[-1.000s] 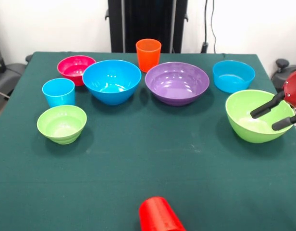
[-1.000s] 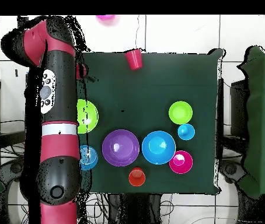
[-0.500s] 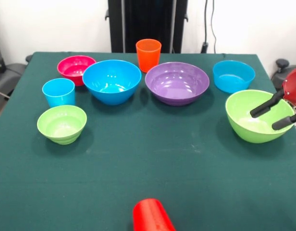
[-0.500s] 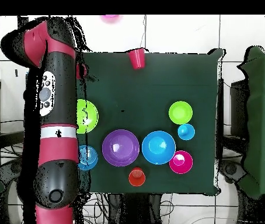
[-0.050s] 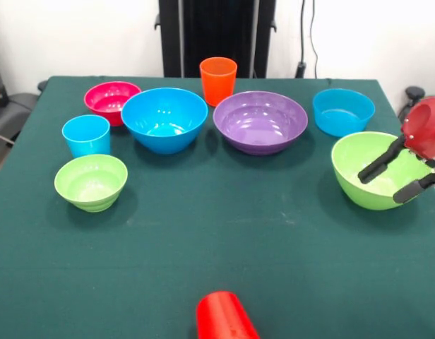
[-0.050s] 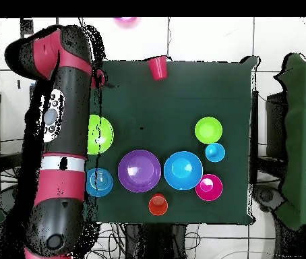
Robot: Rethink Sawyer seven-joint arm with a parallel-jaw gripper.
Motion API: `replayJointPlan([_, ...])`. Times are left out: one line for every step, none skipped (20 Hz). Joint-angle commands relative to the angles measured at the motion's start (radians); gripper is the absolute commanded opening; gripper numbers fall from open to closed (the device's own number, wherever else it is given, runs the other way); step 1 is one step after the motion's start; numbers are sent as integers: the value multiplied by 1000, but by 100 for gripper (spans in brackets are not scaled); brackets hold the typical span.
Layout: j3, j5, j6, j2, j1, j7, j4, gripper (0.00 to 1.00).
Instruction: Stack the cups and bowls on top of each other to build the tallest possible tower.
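Nothing is stacked yet; every piece stands alone on the green cloth-covered table (image 5: 203, 233), so this looks like the very start of the build, with the arm reaching for its first piece.

Going from the left in the front view: a light blue glossy plastic tumbler (image 5: 86, 135) stands upright near the left edge, with a small lime green plastic bowl (image 5: 91, 182) just in front of it. Behind them sits a small crimson-pink bowl (image 5: 111, 100), touching or nearly touching a large bright blue bowl (image 5: 164, 119). An orange tumbler (image 5: 218, 80) stands upright behind the gap between that blue bowl and the wide purple bowl (image 5: 260, 121). Far forward, well apart from the rest, a red tumbler (image 5: 224, 318) lies on its side at the table's near edge. Further right is a smaller blue bowl (image 5: 343, 111), and in front of it a large lime green bowl (image 5: 380, 169).

The black two-fingered gripper (image 5: 390, 180) comes in from the right edge, its fingers spread apart and holding nothing, tips high up in front of the near side of that large green bowl.

I'd guess the green bowl is the intended pick. The next move would need one finger inside the wall and one outside, then a firm close before lifting; the glossy curved rim could slip.
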Motion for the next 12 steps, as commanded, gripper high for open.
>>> replayJointPlan([296, -127, -183, -190, 5, -365, 448, 100])
replayJointPlan([325, -138, -209, -221, -2, -401, 499, 100])
replayJointPlan([348, -146, -228, -246, -10, -425, 541, 100])
replayJointPlan([372, -154, -247, -272, -19, -449, 584, 100])
replayJointPlan([399, -159, -280, -296, -30, -472, 625, 100])
replayJointPlan([430, -168, -320, -320, -43, -504, 664, 100])
replayJointPlan([459, -170, -340, -338, -57, -530, 692, 100])
replayJointPlan([487, -175, -357, -356, -70, -554, 723, 100])
replayJointPlan([521, -175, -378, -378, -88, -580, 760, 100])
replayJointPlan([552, -178, -389, -396, -106, -608, 795, 100])
replayJointPlan([575, -188, -414, -412, -121, -629, 824, 100])
replayJointPlan([597, -198, -438, -429, -135, -651, 854, 100])
